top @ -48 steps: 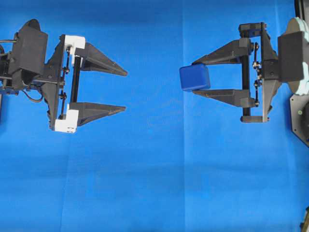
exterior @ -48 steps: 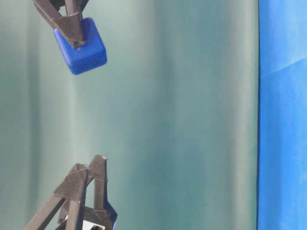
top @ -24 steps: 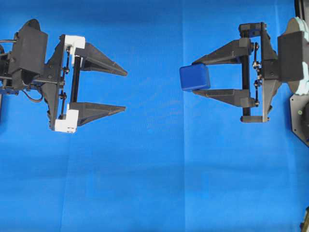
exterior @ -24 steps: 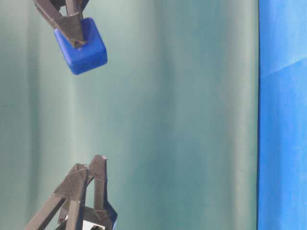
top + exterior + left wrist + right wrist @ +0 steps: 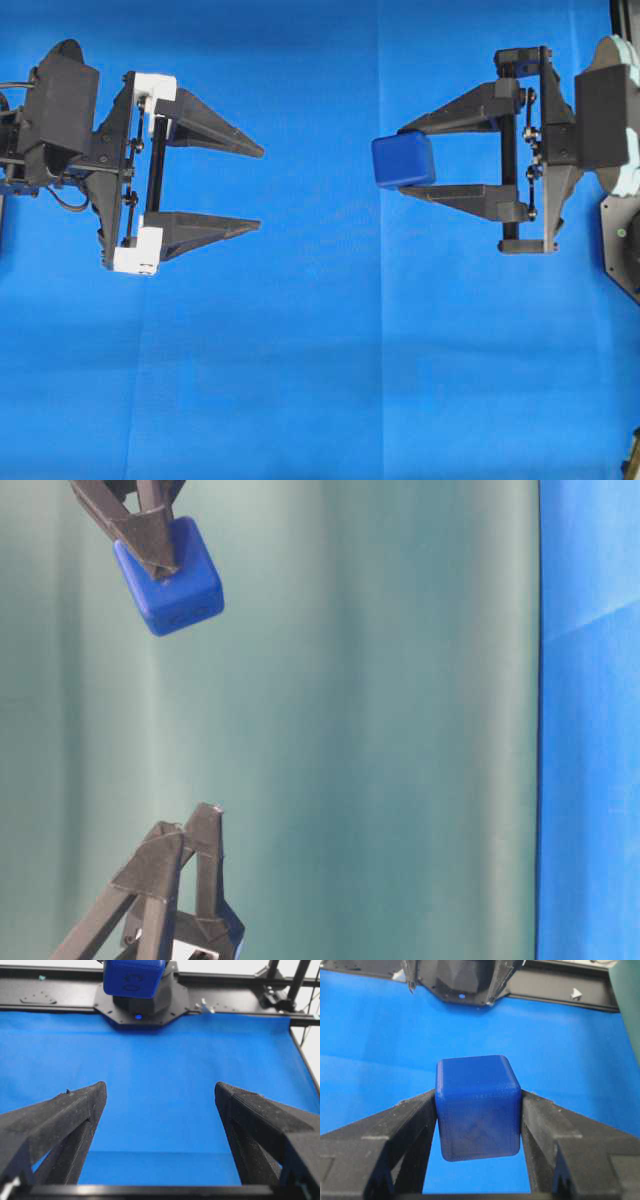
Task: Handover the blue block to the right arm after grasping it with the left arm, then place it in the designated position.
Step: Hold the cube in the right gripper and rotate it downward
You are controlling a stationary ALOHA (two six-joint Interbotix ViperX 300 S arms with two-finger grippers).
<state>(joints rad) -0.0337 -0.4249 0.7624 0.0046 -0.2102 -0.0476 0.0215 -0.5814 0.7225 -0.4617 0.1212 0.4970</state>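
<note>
My right gripper (image 5: 405,161), all black, pinches the blue block (image 5: 403,160) between its two fingertips, holding it in the air above the blue cloth (image 5: 320,350). My left gripper (image 5: 260,187), with white blocks on its rail, faces it from well apart, its jaws spread wide and holding nothing.
</note>
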